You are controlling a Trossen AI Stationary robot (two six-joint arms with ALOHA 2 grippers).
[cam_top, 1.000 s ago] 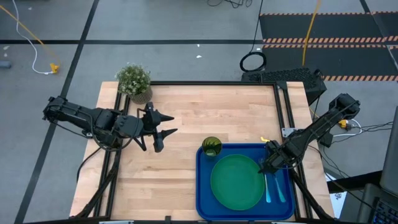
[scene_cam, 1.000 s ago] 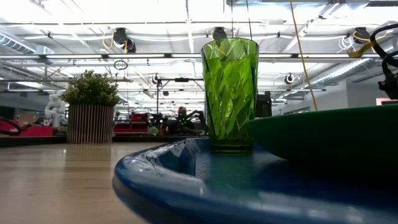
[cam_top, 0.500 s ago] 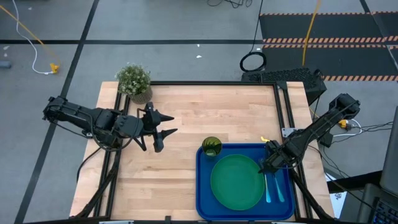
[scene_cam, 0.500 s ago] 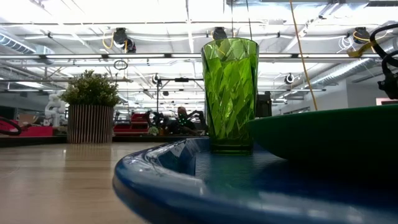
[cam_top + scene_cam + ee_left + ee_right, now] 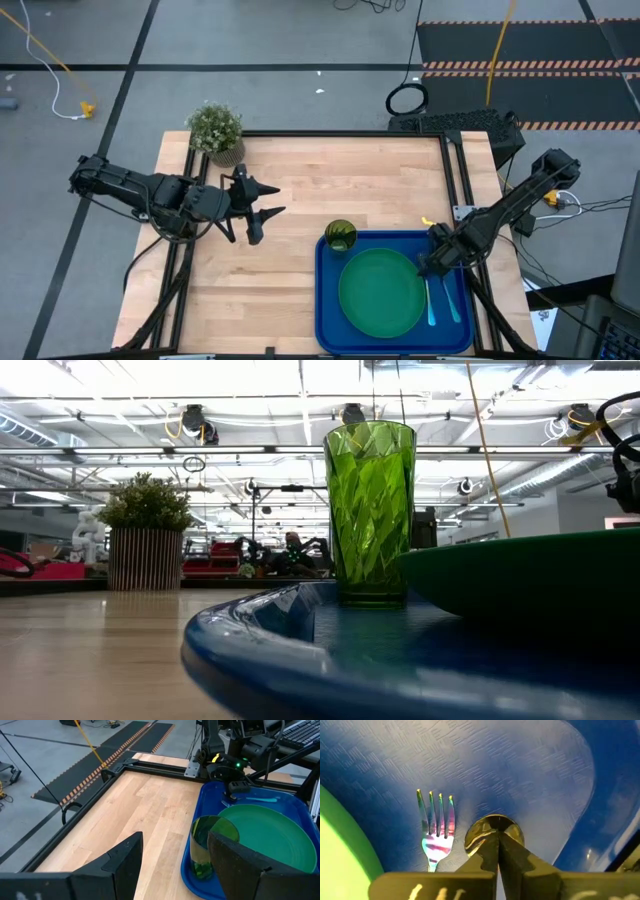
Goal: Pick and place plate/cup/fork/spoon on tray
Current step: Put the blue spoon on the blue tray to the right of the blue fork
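The blue tray (image 5: 327, 300) sits at the near right part of the wooden table (image 5: 300, 190), and all four task items lie on it. The green plate (image 5: 381, 293) rests flat in the middle of the tray, and the yellow-green cup (image 5: 340, 236) stands upright in the tray's far left corner, just beside the plate's rim. To the right of the plate, the fork (image 5: 432, 305) and the spoon (image 5: 451, 305) lie side by side along the tray's right strip, handles pointing toward the near edge. The right gripper (image 5: 428, 266) is down over the far ends of these two utensils; in the right wrist view its fingers are pressed together with no gap, just above the spoon's shiny bowl (image 5: 494, 834), with the fork's prongs (image 5: 436, 815) right beside it, and nothing is held between them. The left gripper (image 5: 262, 205) waits over the left part of the table, well apart from the tray, with its fingers (image 5: 120, 865) spread wide and empty. A potted plant (image 5: 216, 131) stands at the table's far left corner.
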